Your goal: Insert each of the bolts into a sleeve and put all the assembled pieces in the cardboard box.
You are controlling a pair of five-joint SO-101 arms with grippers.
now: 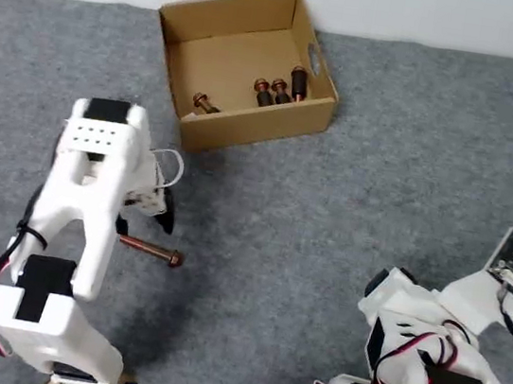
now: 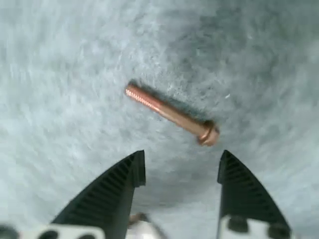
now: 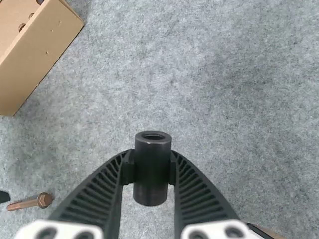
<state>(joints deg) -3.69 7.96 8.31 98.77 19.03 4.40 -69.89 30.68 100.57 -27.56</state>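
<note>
Just ahead of the left gripper (image 2: pixel 182 155), its jaws spread, the bolt (image 2: pixel 169 113) lay flat on the carpet (image 2: pixel 259 59). Its long axis ran nearly along the line between the jaws, so a wrist turn seemed needed. Well apart, the right gripper (image 3: pixel 151 162) pinched a sleeve (image 3: pixel 152 172).

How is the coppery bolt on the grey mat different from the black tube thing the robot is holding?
The bolt is copper-coloured; the sleeve is black. The bolt is long and thin with a wider head; the sleeve is short and thick with a hole in its end. The bolt lies loose on the grey mat, with the open left gripper near it but not touching; the sleeve is clamped in the right gripper. Both are round.
</note>
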